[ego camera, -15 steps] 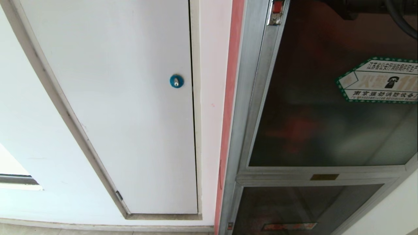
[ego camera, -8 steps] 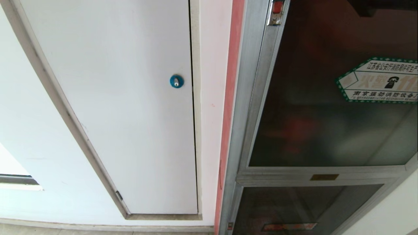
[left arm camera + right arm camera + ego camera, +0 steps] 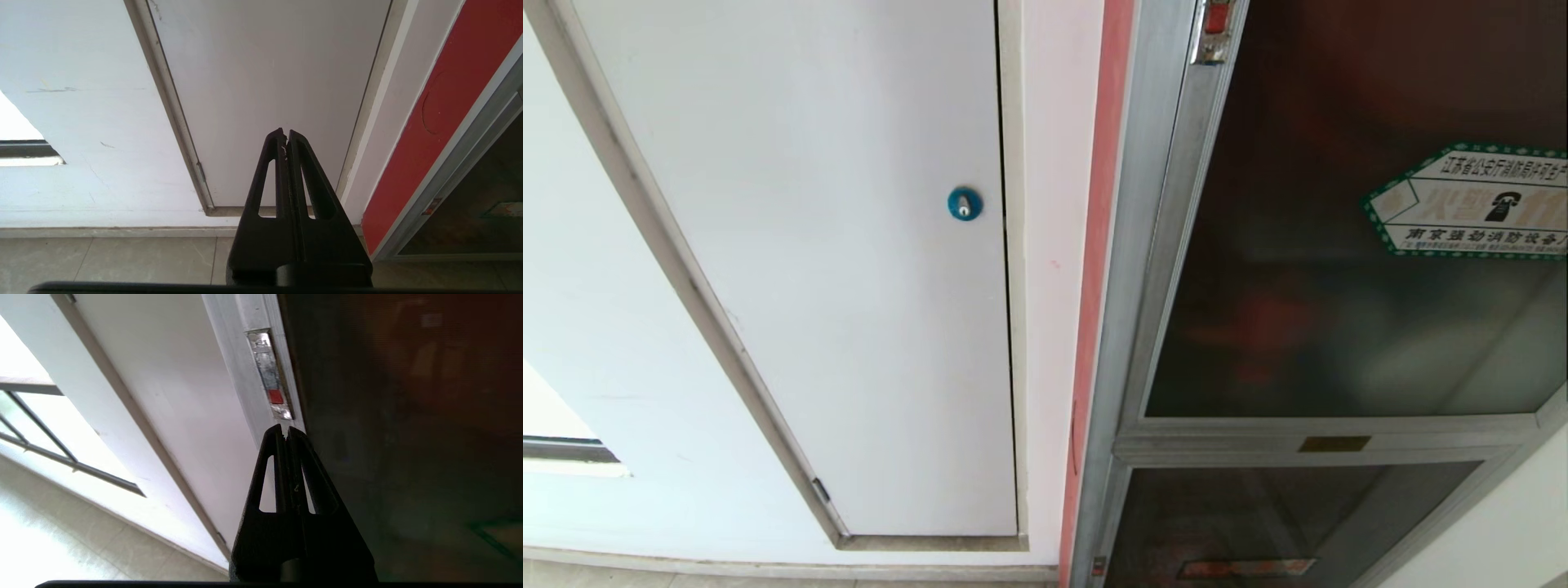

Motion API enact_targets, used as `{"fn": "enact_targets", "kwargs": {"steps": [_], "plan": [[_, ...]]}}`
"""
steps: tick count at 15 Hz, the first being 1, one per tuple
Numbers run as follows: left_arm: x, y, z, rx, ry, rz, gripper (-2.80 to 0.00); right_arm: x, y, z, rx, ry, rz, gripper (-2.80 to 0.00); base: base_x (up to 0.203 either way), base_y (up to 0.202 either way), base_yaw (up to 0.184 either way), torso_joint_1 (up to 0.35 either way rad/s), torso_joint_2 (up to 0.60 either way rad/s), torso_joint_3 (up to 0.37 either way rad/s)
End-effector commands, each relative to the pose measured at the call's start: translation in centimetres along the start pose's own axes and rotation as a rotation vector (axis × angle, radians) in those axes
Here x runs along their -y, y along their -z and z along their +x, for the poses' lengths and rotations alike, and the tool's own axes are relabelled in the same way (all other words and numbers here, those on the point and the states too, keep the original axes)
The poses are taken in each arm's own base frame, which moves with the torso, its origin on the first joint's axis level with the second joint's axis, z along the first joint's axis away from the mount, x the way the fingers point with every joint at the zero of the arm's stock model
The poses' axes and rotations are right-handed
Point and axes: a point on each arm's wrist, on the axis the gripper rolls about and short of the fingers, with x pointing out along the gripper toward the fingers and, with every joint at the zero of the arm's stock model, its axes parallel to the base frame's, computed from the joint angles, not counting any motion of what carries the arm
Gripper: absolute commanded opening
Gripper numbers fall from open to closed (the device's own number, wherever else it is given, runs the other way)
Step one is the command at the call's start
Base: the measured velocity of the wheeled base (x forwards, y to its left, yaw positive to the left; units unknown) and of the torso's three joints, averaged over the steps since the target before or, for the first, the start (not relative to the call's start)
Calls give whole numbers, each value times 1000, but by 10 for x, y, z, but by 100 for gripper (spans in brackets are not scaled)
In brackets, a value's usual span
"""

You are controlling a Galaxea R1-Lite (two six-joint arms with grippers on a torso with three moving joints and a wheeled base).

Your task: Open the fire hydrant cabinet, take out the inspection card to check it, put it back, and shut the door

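Pretty much at square one on this one, or possibly at the very end, honestly can't say which from what I've got. The door (image 3: 1347, 245) sits flush in the cabinet (image 3: 1143, 245) frame, dark frosted glass with the green-edged phone sticker (image 3: 1470, 202) on it, and the red latch (image 3: 1217, 18) is up near the top edge of my head view, looking seated in its metal plate. Through the glass I only get reddish blurs, so the card is nowhere I can actually make out; my guess is it's inside behind the door. My right gripper (image 3: 287, 433) is out of the head view but on its wrist cam it's pinched fully closed with nothing in it, tips pointing at the silver frame just beside the latch (image 3: 276, 396), close but I can't tell if it's touching. The left gripper (image 3: 286, 134) is also clamped shut and empty, parked low, facing the white door (image 3: 265, 81) next to the cabinet with the floor tiles (image 3: 122, 257) under it. The blue lock (image 3: 964, 202) on that white door is not my target. If this is the start, which is how I read it with the right gripper lined up on the latch, everything is left: work the latch, swing the door, pull the card, look at it, put it back, close up.
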Motion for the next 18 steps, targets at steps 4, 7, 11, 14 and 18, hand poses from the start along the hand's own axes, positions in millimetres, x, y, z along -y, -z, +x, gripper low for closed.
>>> {"fn": "enact_targets", "kwargs": {"steps": [4,7,11,14,18], "plan": [[0,0,0,-1,0,0,-280,5,-10,-75,107,98,-44,-280,0,0,0,0,0,0],[0,0,0,-1,0,0,-280,12,-15,-121,202,208,-77,-280,0,0,0,0,0,0],[0,0,0,-1,0,0,-280,5,-5,-191,287,373,-118,-280,0,0,0,0,0,0],[0,0,0,-1,0,0,-280,-9,18,-234,295,550,-139,-280,0,0,0,0,0,0],[0,0,0,-1,0,-2,-280,-15,71,-264,255,654,-151,-280,0,0,0,0,0,0]]}}
